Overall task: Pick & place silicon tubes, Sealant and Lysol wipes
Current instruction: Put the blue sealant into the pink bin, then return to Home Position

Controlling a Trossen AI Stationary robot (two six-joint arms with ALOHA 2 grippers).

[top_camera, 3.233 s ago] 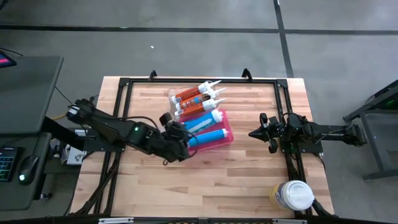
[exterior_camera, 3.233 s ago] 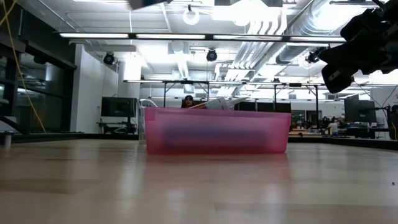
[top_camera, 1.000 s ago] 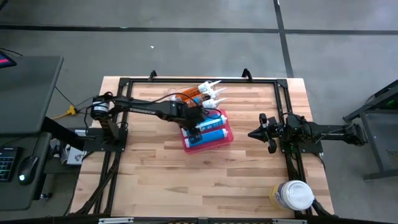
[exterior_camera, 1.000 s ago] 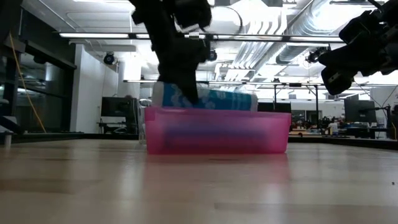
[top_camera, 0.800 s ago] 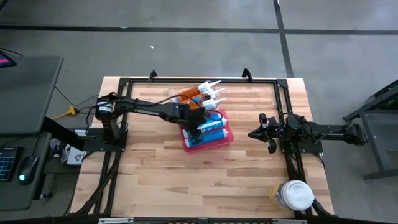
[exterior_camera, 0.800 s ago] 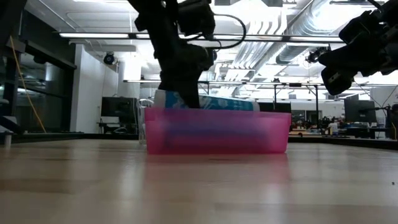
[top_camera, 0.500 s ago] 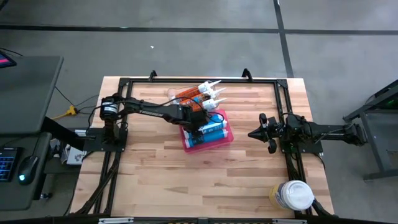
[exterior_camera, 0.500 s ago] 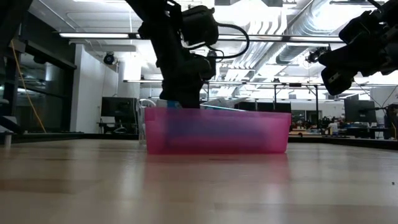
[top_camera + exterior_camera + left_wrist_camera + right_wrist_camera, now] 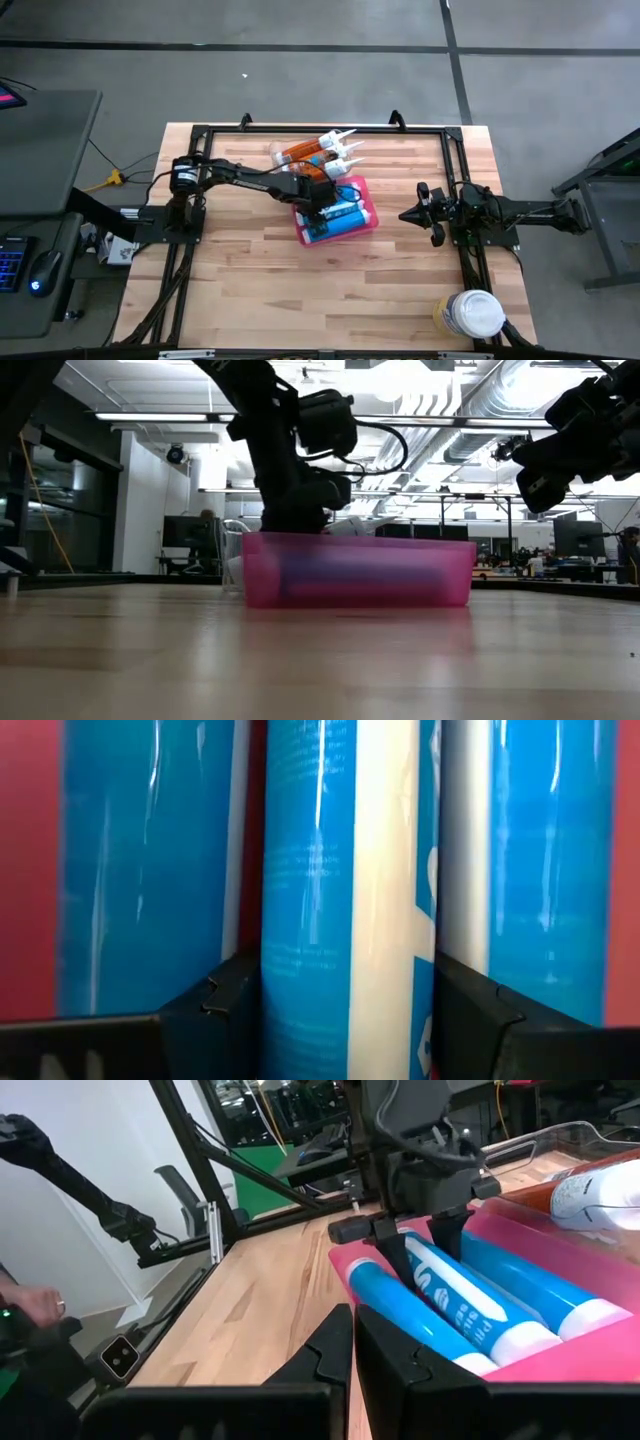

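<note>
Lowered into pink bin [image 9: 367,224], left pincer [image 9: 322,200] clamped on blue tube [image 9: 350,900], right pincer [image 9: 408,214] together, wipes [image 9: 472,313] at surface edge

Grey concrete floor [image 9: 300,80], wooden table [image 9: 390,280], ceiling light strips [image 9: 160,417].

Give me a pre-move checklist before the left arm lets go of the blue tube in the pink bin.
1. Blue tube lies inside the pink bin: ok.
2. Left end effector fingers straddle that tube, with a neighbouring blue tube on each side: ok.
3. Tube fully resting on the bin floor: cannot tell.
4. Right end effector parked apart from the bin, shut: ok.
5. Orange cartridges in the clear tray behind the bin, clear of the left arm: ok.
6. Lysol wipes upright at the table's near right corner, not yet placed: not ok.
</note>
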